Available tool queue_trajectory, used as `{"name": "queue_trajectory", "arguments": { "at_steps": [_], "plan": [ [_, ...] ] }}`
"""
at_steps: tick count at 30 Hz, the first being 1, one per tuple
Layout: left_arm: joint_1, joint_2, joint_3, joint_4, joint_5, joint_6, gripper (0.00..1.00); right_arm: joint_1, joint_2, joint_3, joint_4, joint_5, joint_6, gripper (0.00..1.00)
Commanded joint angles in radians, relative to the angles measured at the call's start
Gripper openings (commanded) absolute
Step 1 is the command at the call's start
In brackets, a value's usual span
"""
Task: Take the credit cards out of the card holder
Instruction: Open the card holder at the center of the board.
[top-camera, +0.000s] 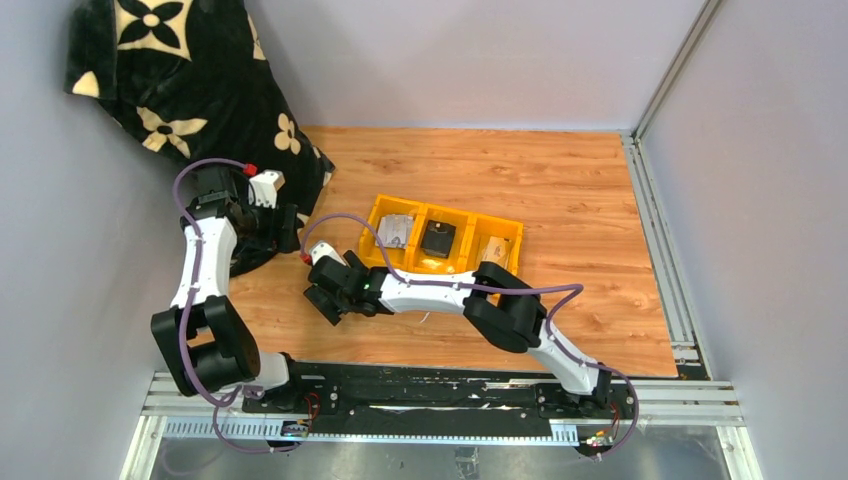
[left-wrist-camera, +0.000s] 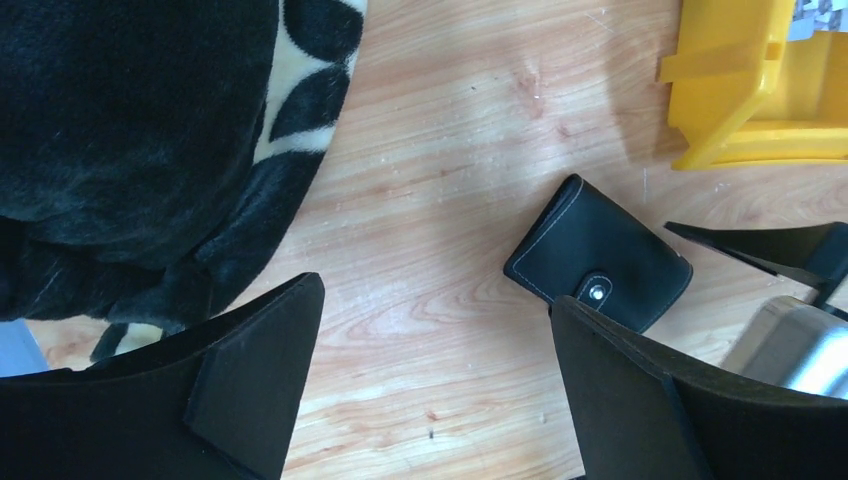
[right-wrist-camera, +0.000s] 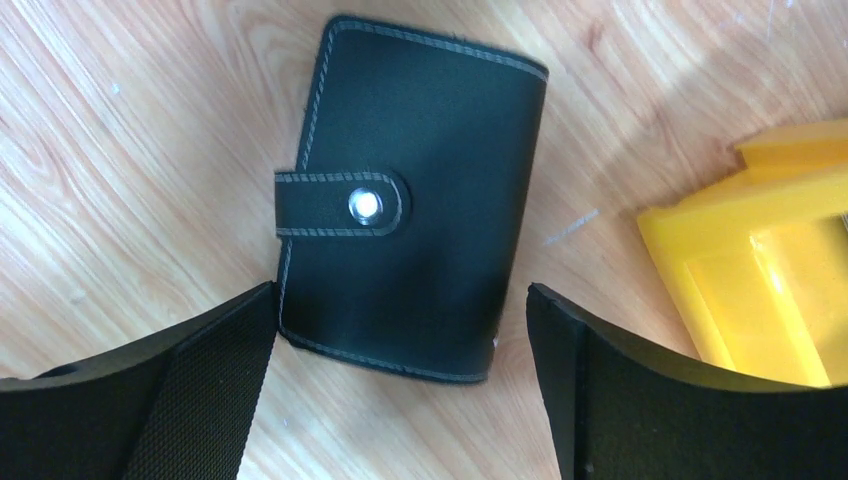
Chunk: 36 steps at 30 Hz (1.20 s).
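Left claw (left-wrist-camera: 437, 295) open, right claw (right-wrist-camera: 400, 300) open astride the shut holder (right-wrist-camera: 420, 180): we should pinch its long edges squarely.

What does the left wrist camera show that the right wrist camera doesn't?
Only the left wrist view shows the black-and-cream patterned cloth, and there the card holder is partly covered. Only the right wrist view shows the holder whole, its snap tab fastened, one end between the fingertips of the open right gripper. Both show the closed holder, a corner of the yellow tray and the wooden table; neither shows a card.
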Motion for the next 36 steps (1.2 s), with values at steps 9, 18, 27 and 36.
{"name": "queue_trajectory", "arguments": {
  "at_steps": [9,18,27,36],
  "plan": [
    [0.017,-0.045,0.057,-0.092,0.050,-0.008,0.95,0.009,0.069,0.016,-0.035,0.047,0.015,0.94],
    [0.017,-0.070,0.080,-0.093,0.040,-0.126,1.00,0.009,-0.128,-0.232,0.155,0.059,0.049,0.80],
    [0.016,-0.148,0.053,-0.140,0.080,-0.160,1.00,0.009,-0.224,-0.285,0.309,0.012,0.000,0.59],
    [0.008,-0.160,0.052,-0.214,0.213,-0.193,1.00,0.009,-0.395,-0.405,0.386,0.037,-0.009,0.51]
  ]
}}
